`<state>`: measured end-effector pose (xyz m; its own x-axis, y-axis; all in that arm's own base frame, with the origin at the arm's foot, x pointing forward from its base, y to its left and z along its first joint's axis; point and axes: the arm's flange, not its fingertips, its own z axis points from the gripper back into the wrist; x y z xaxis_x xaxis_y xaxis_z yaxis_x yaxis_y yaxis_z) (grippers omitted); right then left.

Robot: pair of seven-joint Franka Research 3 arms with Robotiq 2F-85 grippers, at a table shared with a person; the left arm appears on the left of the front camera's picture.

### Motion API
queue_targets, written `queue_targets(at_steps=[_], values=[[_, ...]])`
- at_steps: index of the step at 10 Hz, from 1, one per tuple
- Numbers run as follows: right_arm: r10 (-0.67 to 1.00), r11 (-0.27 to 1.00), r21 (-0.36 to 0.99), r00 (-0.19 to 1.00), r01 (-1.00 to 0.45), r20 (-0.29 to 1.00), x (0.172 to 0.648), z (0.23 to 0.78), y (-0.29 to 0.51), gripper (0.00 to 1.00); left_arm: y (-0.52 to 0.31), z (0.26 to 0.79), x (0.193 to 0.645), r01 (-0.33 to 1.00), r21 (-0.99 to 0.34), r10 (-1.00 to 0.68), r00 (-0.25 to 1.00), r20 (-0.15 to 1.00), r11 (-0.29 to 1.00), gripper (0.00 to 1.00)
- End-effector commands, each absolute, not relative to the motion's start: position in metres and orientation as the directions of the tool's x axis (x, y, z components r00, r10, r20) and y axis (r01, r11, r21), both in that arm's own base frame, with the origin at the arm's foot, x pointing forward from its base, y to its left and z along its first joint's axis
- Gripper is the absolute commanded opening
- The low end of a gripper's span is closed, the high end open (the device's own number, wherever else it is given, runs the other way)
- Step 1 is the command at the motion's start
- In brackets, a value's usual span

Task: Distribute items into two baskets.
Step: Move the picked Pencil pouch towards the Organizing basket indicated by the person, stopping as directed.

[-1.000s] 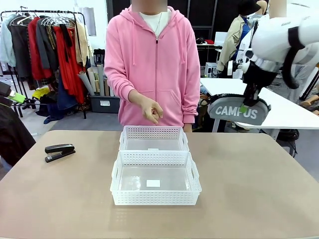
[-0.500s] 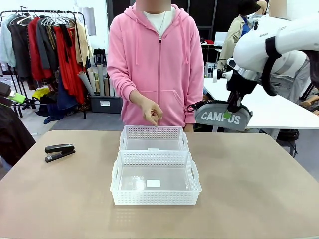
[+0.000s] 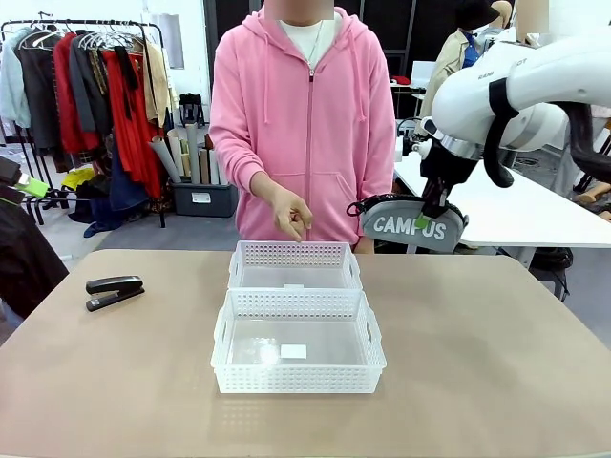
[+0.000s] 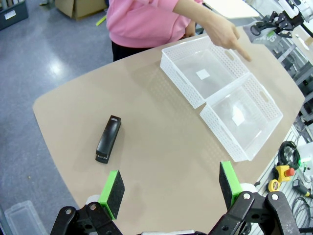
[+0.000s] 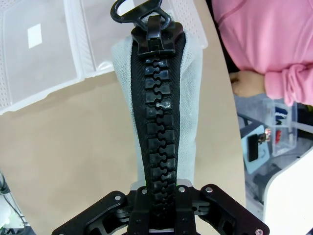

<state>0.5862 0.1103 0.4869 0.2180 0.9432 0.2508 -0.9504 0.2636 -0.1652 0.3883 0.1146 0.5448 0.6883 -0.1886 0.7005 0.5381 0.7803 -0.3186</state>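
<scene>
I'm holding the soft, light grey CAMPUS zip pouch pinched along its stiffer black zipper ridge in the closed right gripper, dangling in the air right of the far mesh plastic basket, while the left gripper is gaping empty above the counter near the hard black stapler.

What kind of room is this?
Probably a robot lab or workroom: a white robot arm holds a pouch by the table, with a clothes rack and another worktable behind.
</scene>
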Motion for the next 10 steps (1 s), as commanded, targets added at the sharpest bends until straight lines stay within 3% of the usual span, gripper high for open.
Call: queue_targets(at_steps=[1,10], values=[[0.947,0.225,-0.178,0.172,-0.958,0.273,0.603,0.483,0.112,0.0,0.116,0.545,0.388,0.55,-0.319,-0.188,0.677,0.712,0.772,1.0],[0.96,0.091,-0.097,0.061,-0.991,0.275,0.621,0.449,0.164,0.0,0.116,0.545,0.388,0.55,-0.319,-0.188,0.677,0.712,0.772,1.0]])
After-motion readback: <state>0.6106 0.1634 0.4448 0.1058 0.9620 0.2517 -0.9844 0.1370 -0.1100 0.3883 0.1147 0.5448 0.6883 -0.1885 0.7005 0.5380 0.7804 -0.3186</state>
